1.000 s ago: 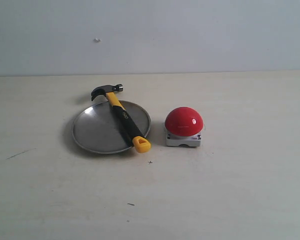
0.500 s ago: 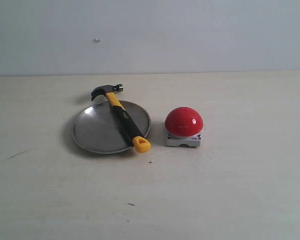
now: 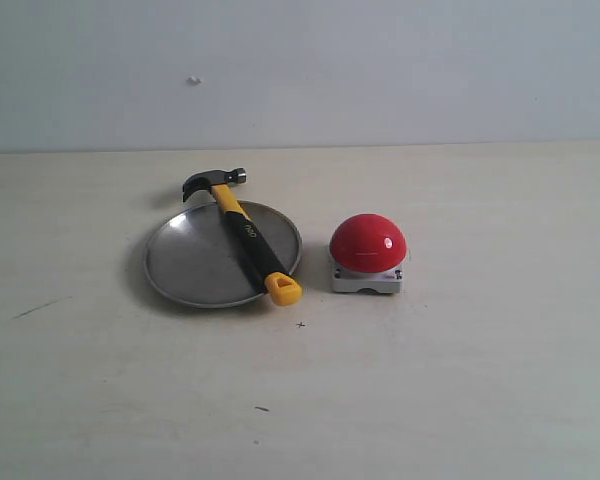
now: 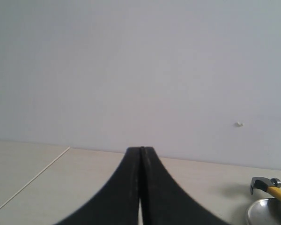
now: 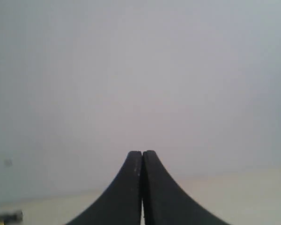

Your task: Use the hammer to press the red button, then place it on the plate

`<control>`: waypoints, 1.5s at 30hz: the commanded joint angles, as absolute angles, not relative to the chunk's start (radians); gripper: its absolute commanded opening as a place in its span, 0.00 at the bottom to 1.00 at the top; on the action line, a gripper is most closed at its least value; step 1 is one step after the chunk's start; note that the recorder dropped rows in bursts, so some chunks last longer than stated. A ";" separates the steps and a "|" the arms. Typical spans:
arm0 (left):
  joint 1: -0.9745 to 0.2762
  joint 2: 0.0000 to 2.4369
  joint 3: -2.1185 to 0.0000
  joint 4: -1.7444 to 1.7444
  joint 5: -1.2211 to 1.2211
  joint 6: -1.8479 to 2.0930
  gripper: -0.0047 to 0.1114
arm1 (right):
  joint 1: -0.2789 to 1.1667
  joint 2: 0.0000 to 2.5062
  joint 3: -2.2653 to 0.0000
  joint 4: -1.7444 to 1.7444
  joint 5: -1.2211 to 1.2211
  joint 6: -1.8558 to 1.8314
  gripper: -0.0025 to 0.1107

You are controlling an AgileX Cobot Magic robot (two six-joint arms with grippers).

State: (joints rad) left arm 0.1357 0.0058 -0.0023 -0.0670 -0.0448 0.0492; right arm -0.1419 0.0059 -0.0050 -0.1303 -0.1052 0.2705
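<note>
Two grippers: the left gripper and the right gripper each have their fingers pressed together, holding nothing. One hammer lies across one plate (head past the far rim). One red button sits just beside the plate on the table.

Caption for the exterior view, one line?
Hammer lies across the plate, head and handle end overhanging its rim; red button sits apart beside it.

The hammer is lying across the plate, head jutting past the far rim and handle end overhanging the near right rim, while the red button is sitting just right of it on the counter.
</note>
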 commanded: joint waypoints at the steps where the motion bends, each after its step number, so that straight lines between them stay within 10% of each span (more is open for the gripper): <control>1: 0.140 0.000 0.000 -0.063 -0.049 0.045 0.04 | -0.148 0.000 -0.140 -0.145 -0.116 0.264 0.02; 45: 0.140 0.000 0.000 -0.063 -0.049 0.045 0.04 | -0.148 0.000 0.000 -0.104 0.023 0.184 0.02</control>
